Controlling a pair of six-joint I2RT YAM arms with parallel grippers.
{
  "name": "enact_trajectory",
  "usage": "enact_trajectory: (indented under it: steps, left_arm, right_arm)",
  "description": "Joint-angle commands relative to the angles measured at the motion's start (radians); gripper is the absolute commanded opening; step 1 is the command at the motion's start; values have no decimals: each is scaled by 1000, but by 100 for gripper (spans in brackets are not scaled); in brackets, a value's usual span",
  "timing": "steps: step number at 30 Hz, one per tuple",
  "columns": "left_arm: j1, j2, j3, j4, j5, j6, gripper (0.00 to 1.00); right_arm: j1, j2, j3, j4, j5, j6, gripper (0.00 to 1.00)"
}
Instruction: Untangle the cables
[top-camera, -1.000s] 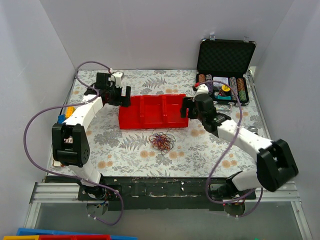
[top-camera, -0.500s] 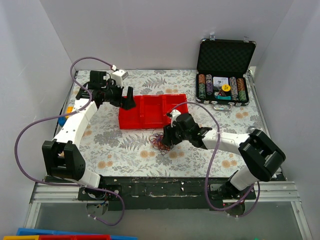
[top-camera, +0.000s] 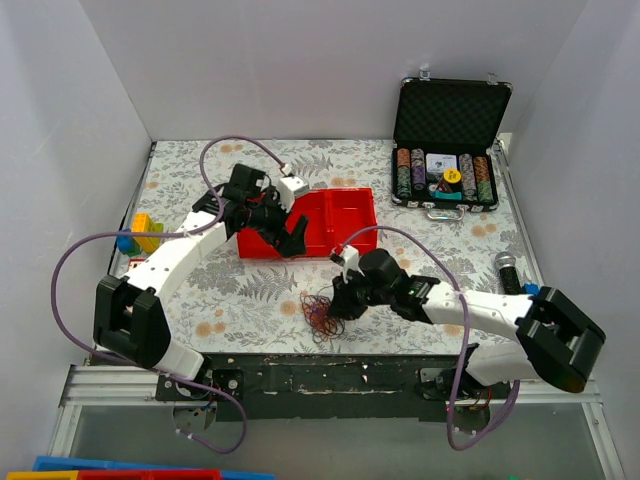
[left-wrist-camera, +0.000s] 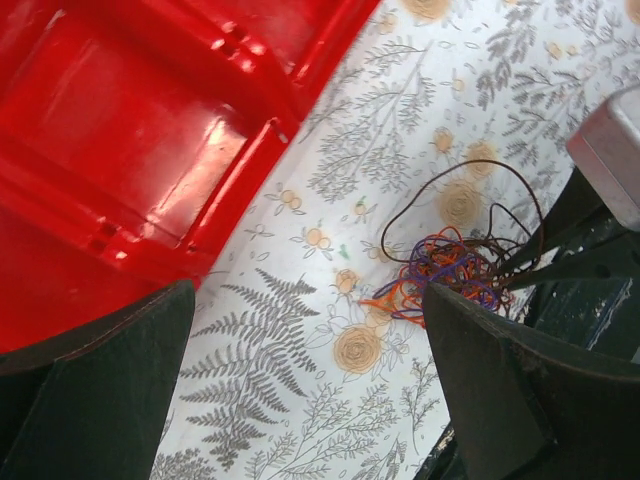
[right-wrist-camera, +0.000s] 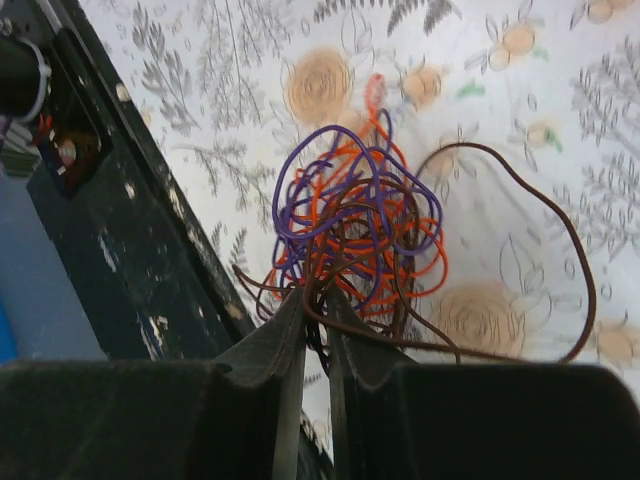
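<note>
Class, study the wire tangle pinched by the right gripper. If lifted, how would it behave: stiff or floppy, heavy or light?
Probably floppy: the cables lie in loose, thin loops, so they should sag. Likely light, as the strands look very fine. The right gripper pinches only a few dark strands, so the clump may trail or slip free.

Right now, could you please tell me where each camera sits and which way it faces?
Top external: above and behind the robot, looking down at the table; left gripper and right gripper show.
Left wrist: over the red tray edge, looking down through the open left gripper at the cables.
Right wrist: low over the cables, the right gripper shut on their strands.
Shared: all three show the cables.
</note>
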Motion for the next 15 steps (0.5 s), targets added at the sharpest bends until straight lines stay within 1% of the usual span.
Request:
enact_trajectory:
  steps: [1, 2, 4, 5, 8, 12, 15]
  left_arm:
    - [-67, -19, -4, -9, 16, 48, 98]
    - [-84, -13, 1, -14, 19, 54, 98]
    - [-116, 4, 2, -29, 24, 69, 98]
    - [-130, 9, 2, -36, 26, 79, 98]
    - [-159, 24, -4, -60, 32, 112, 98]
    - [-178, 38, -25, -114, 58, 166, 97]
    - [-191, 38, -65, -112, 50, 186, 94]
  right_arm:
    - [1, -106, -78, -79, -15, 8, 20]
    - [-1, -123, -91, -89, -1, 14, 25]
    - [-1, -153, -108, -98, 25, 20, 39]
    - [-1, -160, -103, -109, 48, 20, 45]
    - [-2, -182, -62, -173, 91, 16, 59]
    - [-16, -235, -11, -237, 134, 6, 64]
    - [-50, -286, -25, -247, 144, 11, 65]
